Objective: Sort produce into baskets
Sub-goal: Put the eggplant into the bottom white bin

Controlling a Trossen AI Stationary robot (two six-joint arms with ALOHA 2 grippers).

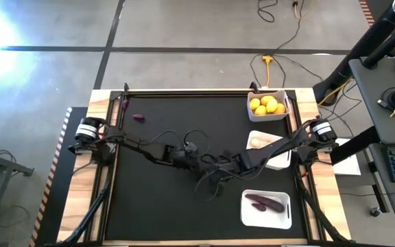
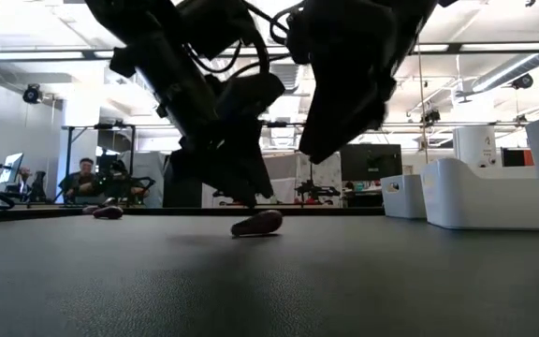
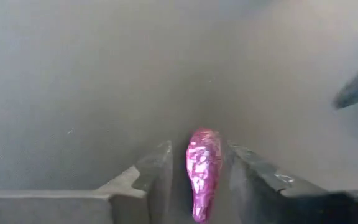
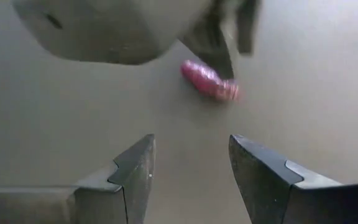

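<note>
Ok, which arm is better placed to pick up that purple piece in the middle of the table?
Left. The left pincer already straddles the purple piece, one finger on each side. The right pincer is open with nothing between its fingers, and the piece lies beyond its tips.

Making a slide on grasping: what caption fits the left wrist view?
Left gripper straddles a small purple eggplant on the dark table, fingers open either side.

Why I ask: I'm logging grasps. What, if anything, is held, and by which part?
Nothing yet. The left jaws, open, straddle the eggplant as it lies on the table; the right jaws are open, empty.
</note>
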